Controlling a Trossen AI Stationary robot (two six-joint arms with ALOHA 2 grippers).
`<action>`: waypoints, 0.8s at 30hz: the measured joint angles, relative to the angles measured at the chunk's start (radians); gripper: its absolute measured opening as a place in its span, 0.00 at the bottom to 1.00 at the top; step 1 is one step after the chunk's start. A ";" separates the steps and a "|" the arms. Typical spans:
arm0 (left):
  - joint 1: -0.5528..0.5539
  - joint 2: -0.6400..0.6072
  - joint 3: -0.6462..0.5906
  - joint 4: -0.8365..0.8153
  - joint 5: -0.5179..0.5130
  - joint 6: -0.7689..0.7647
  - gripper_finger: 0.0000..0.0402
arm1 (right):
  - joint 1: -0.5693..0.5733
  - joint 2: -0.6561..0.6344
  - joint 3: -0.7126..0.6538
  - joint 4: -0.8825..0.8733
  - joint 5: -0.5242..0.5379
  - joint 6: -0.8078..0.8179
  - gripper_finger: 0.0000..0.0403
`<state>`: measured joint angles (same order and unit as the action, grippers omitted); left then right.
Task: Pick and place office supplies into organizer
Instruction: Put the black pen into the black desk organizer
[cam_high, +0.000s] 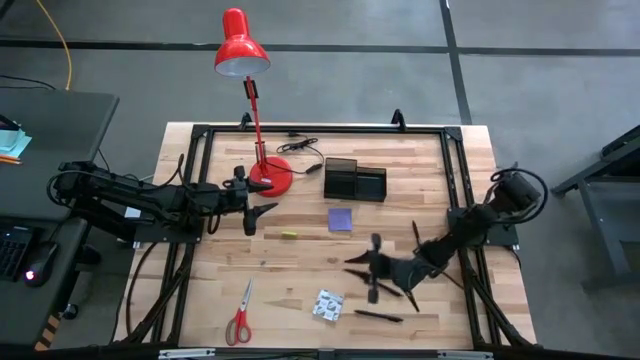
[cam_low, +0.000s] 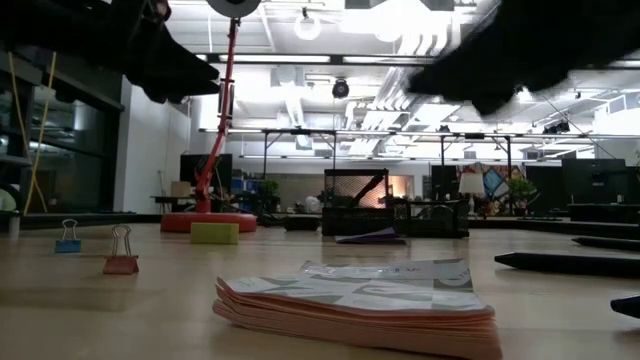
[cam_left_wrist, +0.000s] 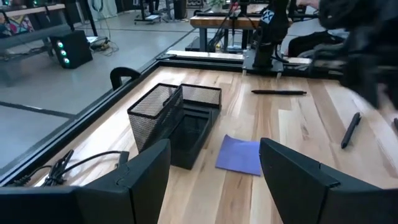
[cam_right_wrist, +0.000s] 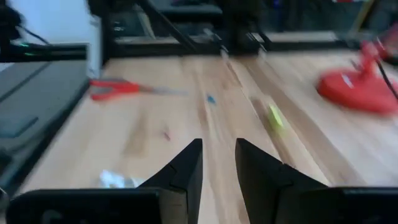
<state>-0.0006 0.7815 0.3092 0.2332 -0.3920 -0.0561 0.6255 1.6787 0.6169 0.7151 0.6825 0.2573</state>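
Observation:
The black mesh organizer stands on the far middle of the table, and the left wrist view shows the organizer too. The purple notepad lies flat just in front of it. Red-handled scissors and the patterned packet lie near the front edge. Black pens lie at the right front. A tiny yellow piece lies mid-table. My left gripper hovers partly open left of the notepad. My right gripper hangs above the pens, fingers slightly apart, with nothing between them.
The red desk lamp's base and its cord sit left of the organizer. Two small binder clips stand on the wood at the left front. Another pen lies right of the notepad. A black frame rims the table.

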 joint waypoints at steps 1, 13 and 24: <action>0.000 0.000 0.000 0.001 0.000 0.006 0.58 | 0.009 -0.008 -0.033 0.001 0.024 0.039 0.22; 0.000 0.000 0.000 0.056 0.047 0.069 0.58 | 0.217 -0.021 -0.053 -0.202 0.262 0.383 0.22; 0.000 0.000 0.000 0.147 0.067 0.091 0.58 | 0.356 -0.020 0.124 -0.724 0.230 0.891 0.22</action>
<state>-0.0006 0.7815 0.3092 0.3798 -0.3248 0.0348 0.9819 1.6585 0.7408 -0.0088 0.9128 1.1487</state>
